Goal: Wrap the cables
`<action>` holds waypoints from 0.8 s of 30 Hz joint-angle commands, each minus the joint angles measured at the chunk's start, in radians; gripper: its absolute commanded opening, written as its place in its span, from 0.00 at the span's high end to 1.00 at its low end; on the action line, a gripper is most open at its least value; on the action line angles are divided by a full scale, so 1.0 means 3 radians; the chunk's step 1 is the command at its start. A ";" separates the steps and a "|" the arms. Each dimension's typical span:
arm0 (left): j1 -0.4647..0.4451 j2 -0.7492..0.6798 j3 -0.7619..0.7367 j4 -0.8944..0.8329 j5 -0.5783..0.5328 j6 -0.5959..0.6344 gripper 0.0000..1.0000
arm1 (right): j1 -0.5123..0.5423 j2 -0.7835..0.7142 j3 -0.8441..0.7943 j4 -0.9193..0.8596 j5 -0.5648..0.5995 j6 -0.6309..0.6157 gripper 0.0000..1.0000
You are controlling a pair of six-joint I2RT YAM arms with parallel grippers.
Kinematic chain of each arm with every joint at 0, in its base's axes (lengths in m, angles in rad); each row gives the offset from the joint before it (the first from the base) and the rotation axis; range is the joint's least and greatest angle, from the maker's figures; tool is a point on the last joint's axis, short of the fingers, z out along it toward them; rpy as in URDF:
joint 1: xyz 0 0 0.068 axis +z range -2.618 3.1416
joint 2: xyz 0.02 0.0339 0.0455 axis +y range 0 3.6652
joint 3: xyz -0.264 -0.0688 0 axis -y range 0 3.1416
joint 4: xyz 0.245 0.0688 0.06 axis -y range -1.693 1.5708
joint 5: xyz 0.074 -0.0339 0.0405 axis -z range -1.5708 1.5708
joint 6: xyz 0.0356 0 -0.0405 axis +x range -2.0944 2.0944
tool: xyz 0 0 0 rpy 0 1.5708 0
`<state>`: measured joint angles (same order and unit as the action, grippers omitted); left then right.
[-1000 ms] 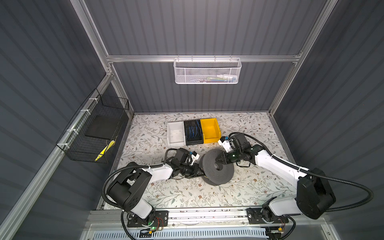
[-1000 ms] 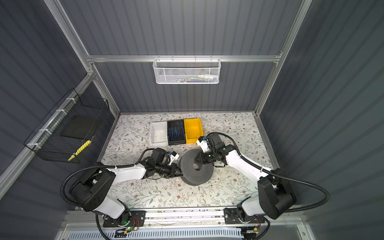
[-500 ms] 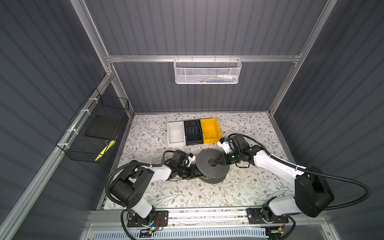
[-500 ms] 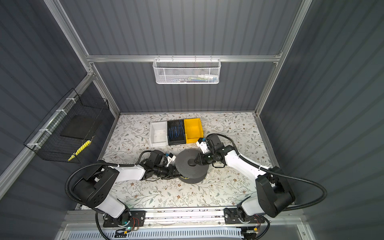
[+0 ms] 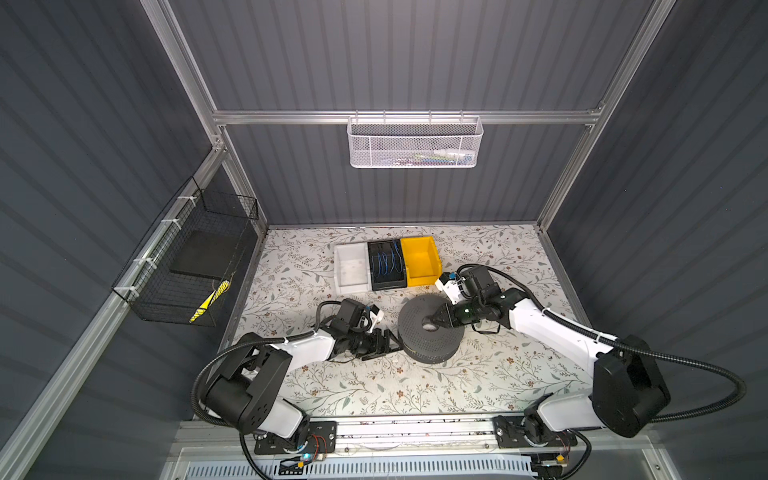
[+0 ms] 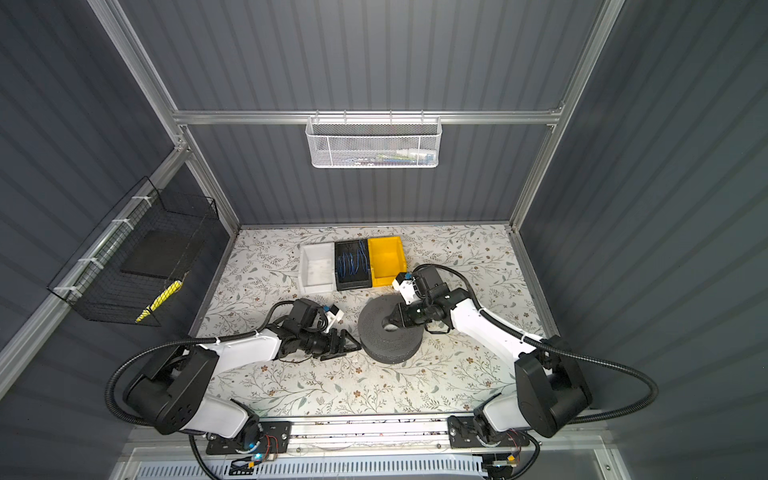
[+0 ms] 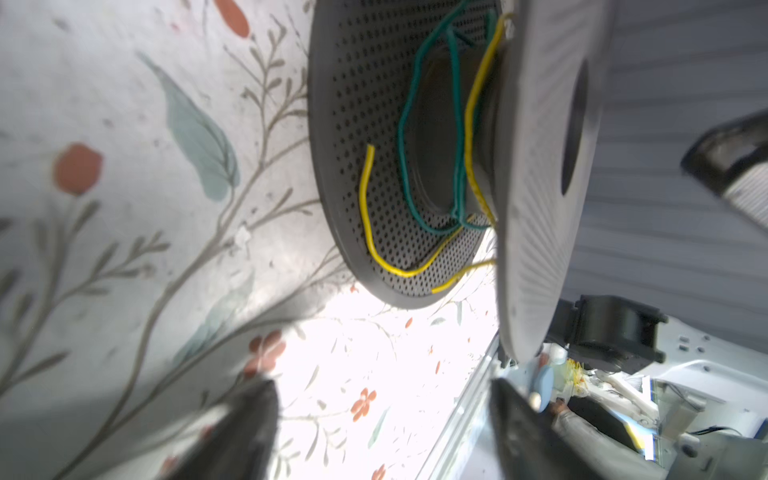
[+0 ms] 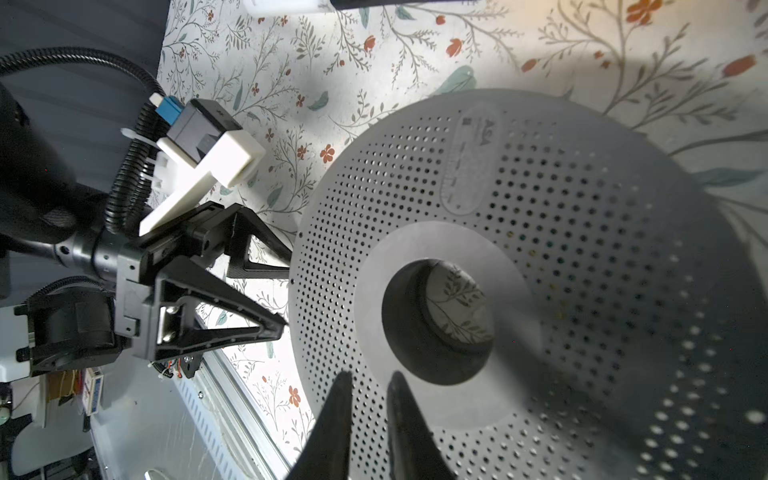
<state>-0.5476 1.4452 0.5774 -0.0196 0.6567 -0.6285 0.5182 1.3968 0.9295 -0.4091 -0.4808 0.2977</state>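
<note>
1. We find the grey perforated plastic spool [image 5: 415, 347] lying flat on the floral-patterned tabletop [image 5: 374, 386], near the middle in both top views.
2. The thin yellow wire [image 7: 365, 232] sits on that spool. In the left wrist view it runs round the hub between the two flanges, beside a thin green wire [image 7: 401, 145]. A loose yellow length curls over the inner face of the flange next to the tabletop.
3. The left gripper [image 5: 392, 343] lies low just beside the spool's rim, its jaws spread wide and empty.
4. The right gripper [image 8: 370, 378] hangs over the top flange at the edge of the centre hole. Its jaws stand a narrow gap apart, and we see nothing between them.
5. A row of three plastic bins [image 5: 417, 239], white, black and yellow, stands behind the spool, apart from it.
</note>
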 commanded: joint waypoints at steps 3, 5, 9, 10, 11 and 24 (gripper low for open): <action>0.0061 -0.0580 0.0444 -0.1138 -0.0627 0.0394 0.00 | -0.0011 -0.0405 0.0159 -0.0157 0.0556 -0.0052 0.69; 0.0071 -0.0764 0.0718 -0.1488 -0.1266 0.0404 0.00 | -0.0057 -0.0605 0.0154 -0.0123 0.0844 -0.0070 0.58; 0.0074 -0.0829 0.1214 -0.1862 -0.2537 0.0449 0.00 | -0.0201 -0.0898 0.0238 -0.0100 0.1338 -0.0183 0.02; 0.0072 -0.0825 0.1292 -0.1838 -0.2779 0.0514 0.00 | -0.0253 -0.0903 0.0279 -0.0098 0.1460 -0.0234 0.01; 0.0079 -0.0814 0.1347 -0.1764 -0.2987 0.0608 0.00 | -0.0316 -0.1030 0.0324 -0.0099 0.1653 -0.0285 0.01; 0.1170 -0.0637 -0.0034 0.0714 -0.3662 0.1643 0.00 | -0.1722 -0.1425 -0.1529 0.2488 0.1805 -0.0661 0.01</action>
<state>-0.2440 1.1984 0.6151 -0.0261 -0.4034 -0.2264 0.0246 0.9382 0.5621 0.0994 0.0788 0.1009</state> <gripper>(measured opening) 0.997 0.989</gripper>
